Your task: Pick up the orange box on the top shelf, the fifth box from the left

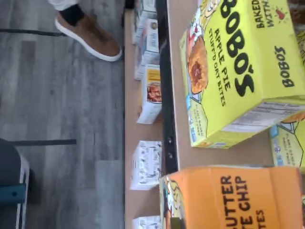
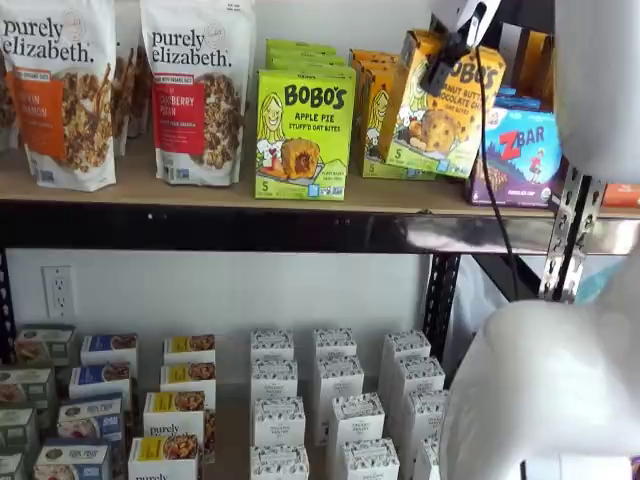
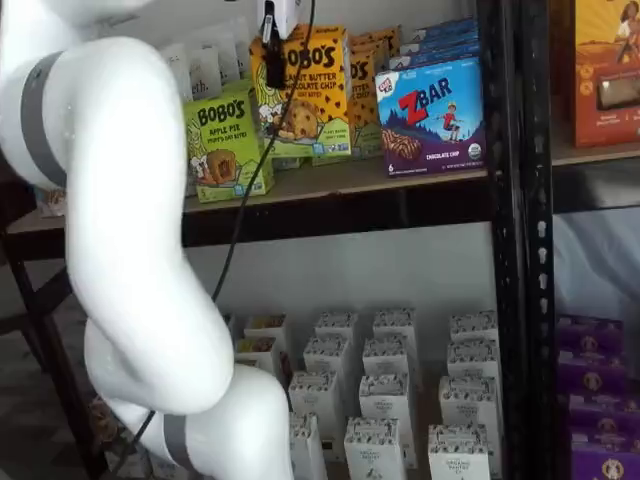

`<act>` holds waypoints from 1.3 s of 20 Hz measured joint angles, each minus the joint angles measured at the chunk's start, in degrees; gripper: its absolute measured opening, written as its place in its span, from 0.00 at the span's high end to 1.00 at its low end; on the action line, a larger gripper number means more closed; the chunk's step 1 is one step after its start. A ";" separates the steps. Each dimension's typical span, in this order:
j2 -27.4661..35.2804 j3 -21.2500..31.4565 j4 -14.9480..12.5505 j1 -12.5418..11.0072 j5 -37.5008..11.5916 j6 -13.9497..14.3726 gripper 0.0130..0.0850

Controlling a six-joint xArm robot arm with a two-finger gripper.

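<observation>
The orange box (image 2: 447, 105) is a yellow-orange Bobo's Peanut Butter Chocolate Chip carton, and in both shelf views it leans out of its row over the top shelf (image 2: 200, 195). My gripper (image 2: 440, 70) comes down from above, its black fingers shut on the carton's upper left part. It shows again (image 3: 273, 62) on the same carton (image 3: 310, 90). In the wrist view the orange box (image 1: 233, 200) lies close under the camera beside the tan board (image 1: 178, 47). Whether its lower edge touches the board is unclear.
A lime-green Apple Pie box (image 2: 303, 130) stands left of the carton and a blue ZBar box (image 2: 520, 155) right of it. More orange cartons (image 2: 372, 90) stand behind. Granola bags (image 2: 195, 90) fill the left. Small white boxes (image 2: 335, 400) sit below. A shoe (image 1: 88, 36) is on the floor.
</observation>
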 joint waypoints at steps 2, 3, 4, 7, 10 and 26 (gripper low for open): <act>-0.76 0.27 -0.30 -0.25 0.35 -0.17 0.72; -1.03 0.27 -0.43 -0.45 0.80 -0.30 0.72; -1.23 0.24 -0.50 -0.65 1.26 -0.44 0.72; -1.74 0.13 -0.52 -1.43 2.62 -0.95 0.72; -1.92 -0.22 -0.53 -2.13 4.15 -1.44 0.72; -10.84 9.37 -7.73 -0.71 5.16 -2.86 0.72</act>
